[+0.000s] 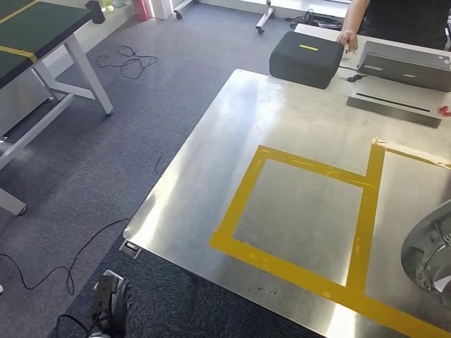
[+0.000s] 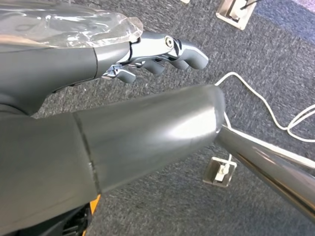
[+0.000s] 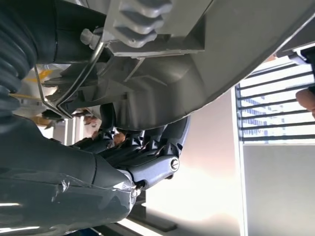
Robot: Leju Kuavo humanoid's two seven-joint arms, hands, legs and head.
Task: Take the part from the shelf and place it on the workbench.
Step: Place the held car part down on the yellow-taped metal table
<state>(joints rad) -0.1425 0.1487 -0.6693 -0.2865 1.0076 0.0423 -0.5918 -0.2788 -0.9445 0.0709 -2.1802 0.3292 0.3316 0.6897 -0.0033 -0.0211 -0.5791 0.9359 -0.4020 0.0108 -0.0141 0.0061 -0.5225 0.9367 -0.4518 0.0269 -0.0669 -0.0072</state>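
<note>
Steel table (image 1: pixel 298 127) with yellow tape squares (image 1: pixel 298 278) ahead, bare inside. Grey metal part (image 3: pixel 208 54) carried over the table's right edge, clamped in right robot hand (image 3: pixel 148 157); not yet set down. Left robot hand (image 2: pixel 156 54) hanging low, fingers loosely apart, holding nothing.

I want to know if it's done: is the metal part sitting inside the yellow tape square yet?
No, the yellow tape square on the workbench has only bare metal inside it, and the part is off at the right edge.
</note>
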